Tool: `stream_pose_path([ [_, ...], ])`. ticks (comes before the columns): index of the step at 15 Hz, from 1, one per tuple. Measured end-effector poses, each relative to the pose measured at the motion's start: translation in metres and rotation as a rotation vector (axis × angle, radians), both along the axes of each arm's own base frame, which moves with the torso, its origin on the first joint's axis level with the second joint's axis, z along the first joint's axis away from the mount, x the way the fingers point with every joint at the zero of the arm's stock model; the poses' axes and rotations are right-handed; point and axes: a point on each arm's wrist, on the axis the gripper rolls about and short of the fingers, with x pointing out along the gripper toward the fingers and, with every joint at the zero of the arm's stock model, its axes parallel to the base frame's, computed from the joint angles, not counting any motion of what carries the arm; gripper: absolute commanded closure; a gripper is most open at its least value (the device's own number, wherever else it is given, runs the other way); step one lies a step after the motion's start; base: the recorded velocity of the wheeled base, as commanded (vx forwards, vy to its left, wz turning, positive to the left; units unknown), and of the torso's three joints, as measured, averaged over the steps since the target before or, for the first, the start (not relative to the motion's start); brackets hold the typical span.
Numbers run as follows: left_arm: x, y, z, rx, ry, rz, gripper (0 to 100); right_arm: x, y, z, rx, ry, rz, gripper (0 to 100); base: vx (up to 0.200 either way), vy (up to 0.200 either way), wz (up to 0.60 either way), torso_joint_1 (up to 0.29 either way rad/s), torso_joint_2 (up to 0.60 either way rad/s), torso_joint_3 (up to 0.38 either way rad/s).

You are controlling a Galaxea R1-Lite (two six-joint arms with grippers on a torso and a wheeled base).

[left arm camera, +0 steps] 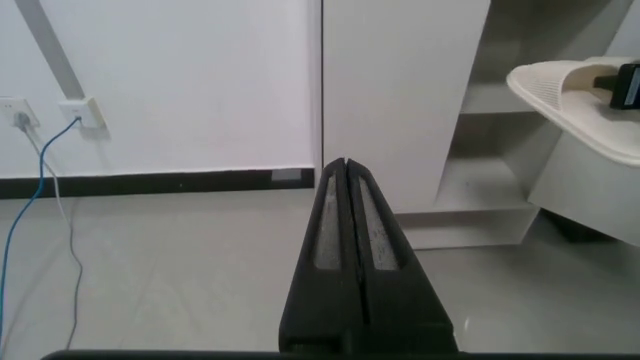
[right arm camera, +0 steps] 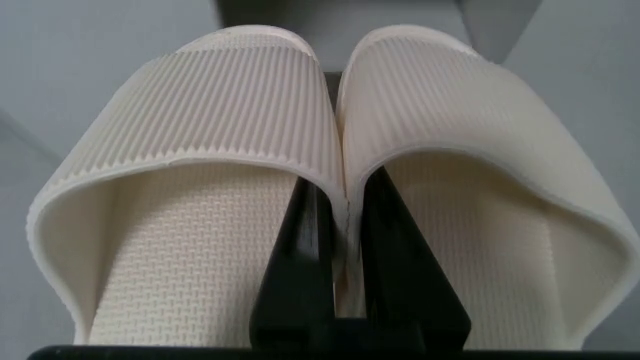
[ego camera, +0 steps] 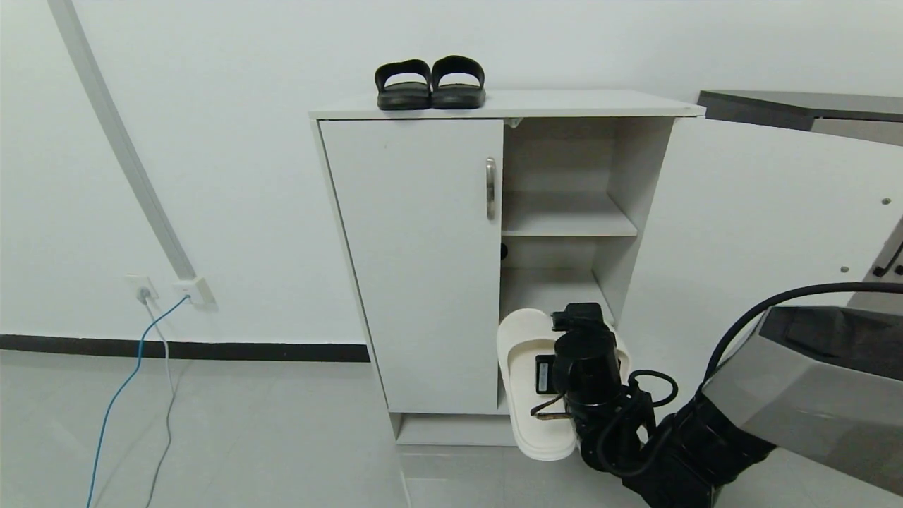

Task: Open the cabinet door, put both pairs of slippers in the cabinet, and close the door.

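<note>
The cream slippers [ego camera: 520,367] are at about 5 o'clock in the head view, in front of the open right half of the cabinet [ego camera: 564,104]. The two lie side by side with their inner edges touching. Their long axis runs from 6 to 12 o'clock, with the toes toward 12 o'clock, into the cabinet, and the heels out toward the robot. In the left wrist view the pair [left arm camera: 560,85] hangs in the air, clear above the bottom board.

Each slipper has a wide ribbed strap [right arm camera: 200,120] and a footbed with a fine grid pattern.

The right gripper [right arm camera: 345,230] holds this pair. Its two black fingers [right arm camera: 300,270] lie narrow on the footbeds, one in each slipper, and press the two inner walls together between them.

The left gripper [left arm camera: 346,175] is low at 7 o'clock from the cabinet, above the floor. Its fingers are pressed flat together and hold nothing.

The black slippers [ego camera: 430,83] stand at 12 o'clock on the cabinet top, side by side, with the long axis toward the wall. I cannot tell which end faces the robot.

The left door [ego camera: 409,268] is closed, and the right door [ego camera: 748,226] is swung out to 3 o'clock.
</note>
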Motion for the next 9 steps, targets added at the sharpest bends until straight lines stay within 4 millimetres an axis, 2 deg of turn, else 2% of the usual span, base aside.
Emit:
stream_pose_path([
  [7, 0.0, 0.0, 0.0, -0.004, 0.0, 0.002, 100, 0.0007, -0.001, -0.0011, -0.006, 0.002, -0.003, 100, 0.0, 0.0, 0.0, 0.0, 0.0, 0.0],
  [9, 0.0, 0.0, 0.0001, -0.005, -0.001, 0.003, 100, 0.0007, -0.0011, -0.0011, -0.005, 0.002, -0.004, 100, 0.0, -0.2, 0.0, 0.002, 0.0, 0.002],
])
